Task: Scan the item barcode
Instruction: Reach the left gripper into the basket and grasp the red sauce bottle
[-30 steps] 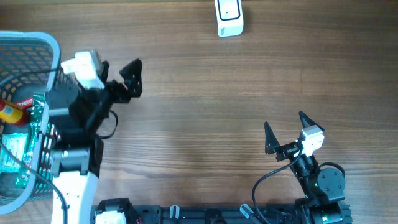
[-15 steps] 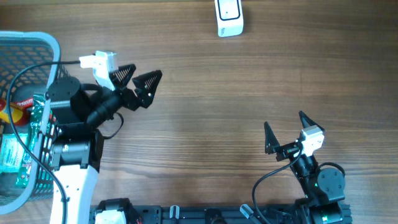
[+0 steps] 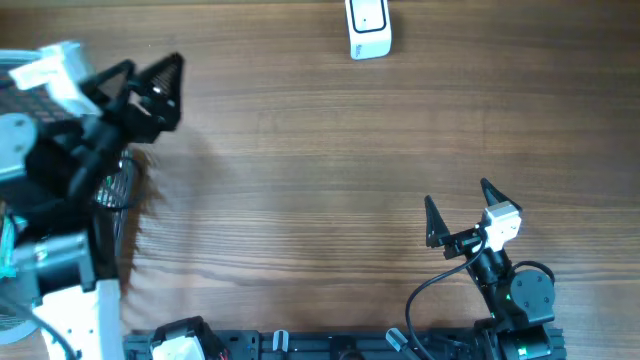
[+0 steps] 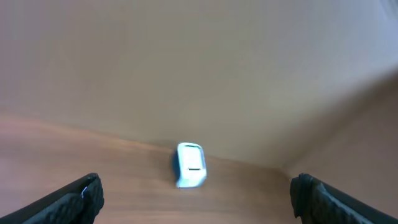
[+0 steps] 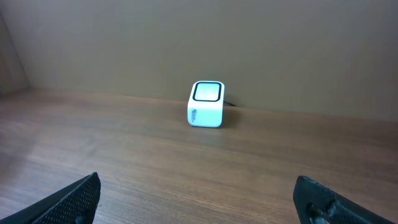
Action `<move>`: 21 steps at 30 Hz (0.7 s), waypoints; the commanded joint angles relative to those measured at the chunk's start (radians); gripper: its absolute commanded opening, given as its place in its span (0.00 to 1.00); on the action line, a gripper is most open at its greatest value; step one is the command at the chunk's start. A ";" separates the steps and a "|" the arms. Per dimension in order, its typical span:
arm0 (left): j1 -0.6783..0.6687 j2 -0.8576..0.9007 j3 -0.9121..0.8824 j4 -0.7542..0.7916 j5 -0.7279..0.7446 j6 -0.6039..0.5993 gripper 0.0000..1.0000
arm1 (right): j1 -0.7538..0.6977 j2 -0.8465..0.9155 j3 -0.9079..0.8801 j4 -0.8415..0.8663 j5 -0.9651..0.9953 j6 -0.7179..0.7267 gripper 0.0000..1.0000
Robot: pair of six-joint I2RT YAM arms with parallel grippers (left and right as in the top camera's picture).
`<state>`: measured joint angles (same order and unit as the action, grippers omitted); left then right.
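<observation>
Left gripper (image 3: 143,78): jaws spread wide with nothing between them. It is held high over the far left of the table (image 3: 300,180).
Right gripper (image 3: 457,193): jaws also wide apart and empty. It sits low at the near right, tips aimed at the far edge.
Scanner (image 3: 368,28): small white box standing on the table at its far edge, well apart from both grippers. From overhead it lies ahead of the right gripper and off to its left, and far to the right of the left gripper.
Scanner, left wrist view (image 4: 189,165): blurred, far ahead and about midway between the two dark fingers (image 4: 87,193), where the table meets the wall.
Scanner, right wrist view (image 5: 206,104): sharp, far ahead between the fingers and a little right of the middle. Its window faces up and glows white inside a dark frame.
Basket (image 3: 20,84): grey mesh behind and below the left gripper, mostly covered by the left arm.
Item: cannot be made out. Neither gripper holds it, and the left arm hides the inside of the basket.
Table: brown wood grain under both grippers.
</observation>
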<state>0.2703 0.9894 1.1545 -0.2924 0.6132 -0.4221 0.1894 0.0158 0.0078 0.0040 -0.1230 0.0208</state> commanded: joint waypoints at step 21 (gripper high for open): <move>0.325 0.252 0.281 -0.563 -0.895 -0.120 1.00 | 0.004 -0.002 -0.002 0.003 -0.007 -0.002 1.00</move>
<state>0.4797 1.1793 1.4231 -0.8532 -0.3828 -0.4988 0.1894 0.0158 0.0078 0.0040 -0.1230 0.0208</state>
